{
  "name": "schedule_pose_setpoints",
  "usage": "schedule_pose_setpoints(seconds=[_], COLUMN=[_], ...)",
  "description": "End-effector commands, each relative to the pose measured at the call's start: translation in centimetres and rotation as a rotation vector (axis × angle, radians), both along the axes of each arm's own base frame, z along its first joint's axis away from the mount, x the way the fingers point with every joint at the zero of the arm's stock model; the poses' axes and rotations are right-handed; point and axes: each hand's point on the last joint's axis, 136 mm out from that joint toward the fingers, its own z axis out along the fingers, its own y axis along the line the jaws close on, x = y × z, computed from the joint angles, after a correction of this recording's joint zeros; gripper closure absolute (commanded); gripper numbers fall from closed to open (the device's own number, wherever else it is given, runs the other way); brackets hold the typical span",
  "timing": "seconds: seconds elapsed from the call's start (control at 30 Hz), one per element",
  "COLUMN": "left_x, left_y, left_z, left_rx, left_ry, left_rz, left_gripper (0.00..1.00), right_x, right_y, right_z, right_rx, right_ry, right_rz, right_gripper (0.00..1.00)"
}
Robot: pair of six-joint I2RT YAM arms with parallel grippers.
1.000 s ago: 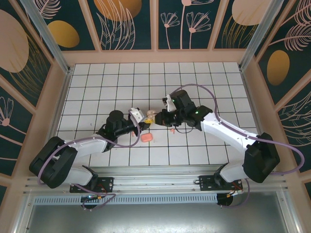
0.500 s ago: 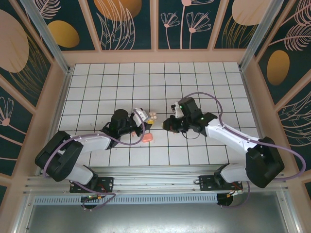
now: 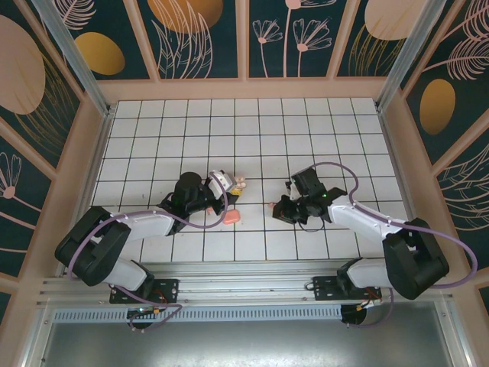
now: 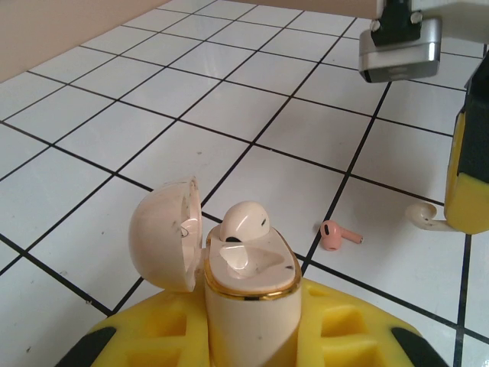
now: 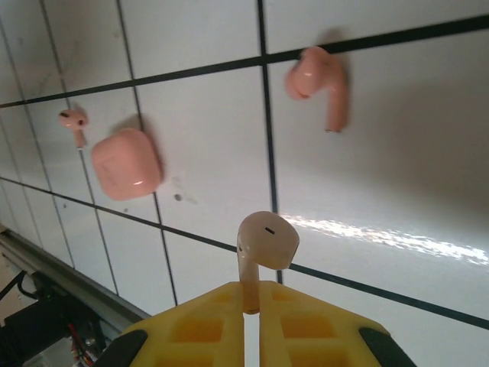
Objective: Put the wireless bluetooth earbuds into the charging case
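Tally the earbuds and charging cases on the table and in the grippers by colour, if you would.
Cream earbuds: 2
Pink earbuds: 2
Cream charging case, open: 1
Pink charging case, closed: 1
Total: 6

Jaws of the left gripper (image 4: 248,329) are filled by the open charging case (image 4: 248,294). Ahead lie bare tiles, a pink earbud (image 4: 336,234) slightly right, and the other arm's yellow finger (image 4: 467,176) far right. Jaws of the right gripper (image 5: 252,306) pinch a pale earbud (image 5: 266,238). Beyond them, a coral box (image 5: 126,163) sits left and a pink earbud (image 5: 317,88) right, with bare tile between.
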Motion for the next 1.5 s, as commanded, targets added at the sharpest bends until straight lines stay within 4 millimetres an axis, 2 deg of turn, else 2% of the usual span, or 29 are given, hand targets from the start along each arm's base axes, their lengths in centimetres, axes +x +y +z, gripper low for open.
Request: schedule_pose_setpoints(seconds=[0.0, 0.2, 0.57, 0.67, 0.8, 0.93, 1.07, 1.27, 1.47], left_x=[0.3, 0.4, 0.3, 0.3, 0.3, 0.2, 0.0, 0.0, -0.1], left_y=[-0.5, -0.5, -0.5, -0.6, -0.4, -0.3, -0.1, 0.0, 0.2], left_z=[1.3, 1.7, 1.7, 1.7, 1.9, 2.1, 2.3, 2.6, 2.5], left_rx=[-0.034, -0.045, -0.051, -0.052, -0.054, -0.055, -0.061, -0.065, -0.065], left_ry=[-0.022, -0.030, -0.028, -0.029, -0.034, -0.040, -0.044, -0.054, -0.052], left_rz=[-0.003, -0.002, 0.000, -0.001, 0.002, 0.007, 0.013, 0.019, 0.023], left_gripper=[0.92, 0.92, 0.92, 0.92, 0.92, 0.92, 0.92, 0.92, 0.92], right_x=[-0.6, -1.5, -2.9, -2.9, -2.7, -2.5, -1.6, -0.3, 0.1], right_y=[-1.6, -2.6, -3.8, -3.8, -3.8, -4.4, -5.0, -4.7, -4.2], right_z=[-1.9, -3.9, -5.9, -5.6, -4.3, -2.6, -1.1, -1.1, -2.3], right_rx=[-0.079, -0.141, -0.215, -0.215, -0.225, -0.277, -0.352, -0.404, -0.431], right_ry=[0.053, 0.105, 0.196, 0.200, 0.194, 0.198, 0.193, 0.234, 0.271], right_rz=[-0.042, -0.053, -0.064, -0.068, -0.061, -0.049, -0.051, -0.054, -0.038], right_gripper=[0.89, 0.88, 0.85, 0.81, 0.74, 0.71, 0.70, 0.69, 0.67])
